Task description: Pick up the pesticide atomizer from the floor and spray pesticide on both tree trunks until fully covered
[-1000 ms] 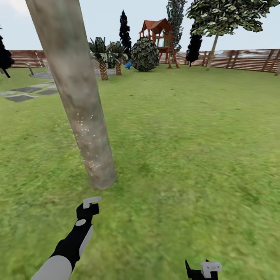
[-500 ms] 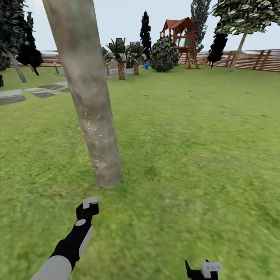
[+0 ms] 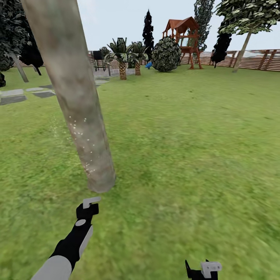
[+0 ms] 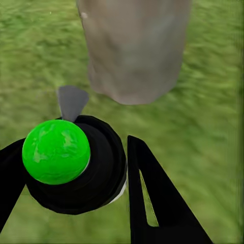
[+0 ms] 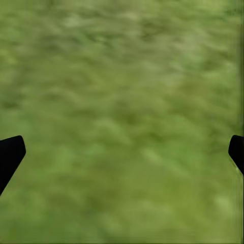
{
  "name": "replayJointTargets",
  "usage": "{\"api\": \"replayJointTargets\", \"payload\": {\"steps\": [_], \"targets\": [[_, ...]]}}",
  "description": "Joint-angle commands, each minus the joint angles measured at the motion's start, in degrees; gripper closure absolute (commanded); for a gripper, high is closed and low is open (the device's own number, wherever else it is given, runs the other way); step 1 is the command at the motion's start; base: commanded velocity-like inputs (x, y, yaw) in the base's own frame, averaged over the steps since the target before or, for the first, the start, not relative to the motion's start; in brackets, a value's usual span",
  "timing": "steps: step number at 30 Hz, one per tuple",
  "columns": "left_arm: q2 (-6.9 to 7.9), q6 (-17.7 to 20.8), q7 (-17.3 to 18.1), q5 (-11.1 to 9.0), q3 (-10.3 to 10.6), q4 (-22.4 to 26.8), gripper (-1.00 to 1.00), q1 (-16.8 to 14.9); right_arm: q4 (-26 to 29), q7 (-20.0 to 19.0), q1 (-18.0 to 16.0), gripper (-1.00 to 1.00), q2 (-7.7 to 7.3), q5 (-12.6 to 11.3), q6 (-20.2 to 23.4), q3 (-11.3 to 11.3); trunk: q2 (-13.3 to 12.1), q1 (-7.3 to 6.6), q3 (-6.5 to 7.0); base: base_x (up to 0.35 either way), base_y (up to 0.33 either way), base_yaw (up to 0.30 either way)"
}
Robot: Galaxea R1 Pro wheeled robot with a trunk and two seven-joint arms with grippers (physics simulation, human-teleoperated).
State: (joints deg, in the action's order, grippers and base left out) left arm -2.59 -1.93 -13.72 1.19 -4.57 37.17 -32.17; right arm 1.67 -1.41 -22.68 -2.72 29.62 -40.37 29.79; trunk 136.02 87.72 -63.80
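Observation:
My left gripper [image 3: 88, 210] is shut on the pesticide atomizer [image 3: 91, 202], whose pale grey spray head points at the base of a tree. In the left wrist view the dark bottle with its bright green spot [image 4: 56, 151] sits between the black fingers [image 4: 152, 203]. The thick, leaning, mottled grey-brown tree trunk [image 3: 74, 97] rises from the grass just beyond the nozzle, and white specks dot its lower part. The trunk's base [image 4: 134, 46] is close ahead in the left wrist view. My right gripper [image 3: 202, 270] hangs low over the grass [image 5: 122, 122], open and holding nothing.
Green lawn [image 3: 186, 147] spreads to the right and ahead. Grey stepping stones [image 3: 23, 95] lie at the far left. Palms [image 3: 123, 58], a round bush [image 3: 166, 54], a red play tower [image 3: 182, 35] and a slatted wooden fence [image 3: 256, 60] line the back.
The whole view has shifted as the robot moved. The trunk now stands further left and nearer in the picture. Both arms keep the same pose, and the atomizer stays in the left gripper.

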Motion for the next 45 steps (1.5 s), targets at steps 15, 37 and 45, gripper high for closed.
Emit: {"api": "replayJointTargets", "payload": {"steps": [15,37,45], "targets": [[0.01,-0.03,-0.01,-0.03,0.0,0.01,1.0,0.0,0.0,0.0,0.0,-1.0,0.0,0.0,0.02,0.0,0.0,0.0,0.0,0.076,-0.268,0.237],[0.04,0.05,0.13,-0.04,0.0,0.01,1.0,0.0,0.0,0.0,0.0,-1.0,0.0,0.0,-0.02,0.0,0.0,0.0,0.0,0.072,-0.268,0.138],[0.04,0.09,0.26,0.01,0.09,-0.05,1.0,0.0,0.0,0.0,0.0,-1.0,0.0,0.0,0.02,0.0,0.0,0.0,0.0,0.071,-0.268,0.277]]}}
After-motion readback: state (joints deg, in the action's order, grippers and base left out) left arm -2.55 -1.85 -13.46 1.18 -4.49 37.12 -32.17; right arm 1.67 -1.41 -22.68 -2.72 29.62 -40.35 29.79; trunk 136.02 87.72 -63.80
